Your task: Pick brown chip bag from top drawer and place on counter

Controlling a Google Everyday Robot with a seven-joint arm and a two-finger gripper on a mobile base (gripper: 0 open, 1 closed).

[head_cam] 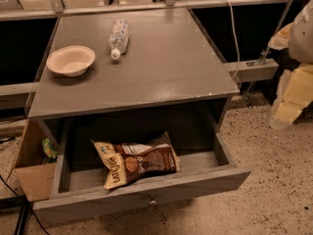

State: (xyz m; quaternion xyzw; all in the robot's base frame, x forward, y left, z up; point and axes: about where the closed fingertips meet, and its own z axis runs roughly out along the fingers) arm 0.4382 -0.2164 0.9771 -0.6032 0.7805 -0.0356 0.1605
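- The top drawer (142, 190) lies nearest, pulled well out toward the camera. Its flat grey front panel carries a small metal knob (152, 200) near the middle.
- Inside the drawer rests the brown chip bag (139, 163), crinkled, dark brown and tan with white lettering. It lies flat on the drawer bottom at a slant, its left end close to the front panel and its right end farther back. It sits a little left of the drawer's middle.
- Just left of the drawer stands a tan cardboard box (34, 180), against the drawer's side wall. A small green packet (49, 148) shows at the box's far inner side.
- Above and beyond the drawer spreads the counter (161, 77), a wide grey top with a faint sheen.
- On the counter's far left sits a pale bowl (71, 60), upright.
- Just right of the bowl, apart from it, a clear water bottle (119, 38) lies on its side, cap pointing toward the near edge.
- A white cable (234, 38) hangs down past the counter's far right edge.
- The gripper (292, 94) hangs at the right border of the view, beyond the counter's right side and over the speckled floor (264, 146). It is well apart from the drawer and the bag and touches neither them nor the counter. The claw is released.
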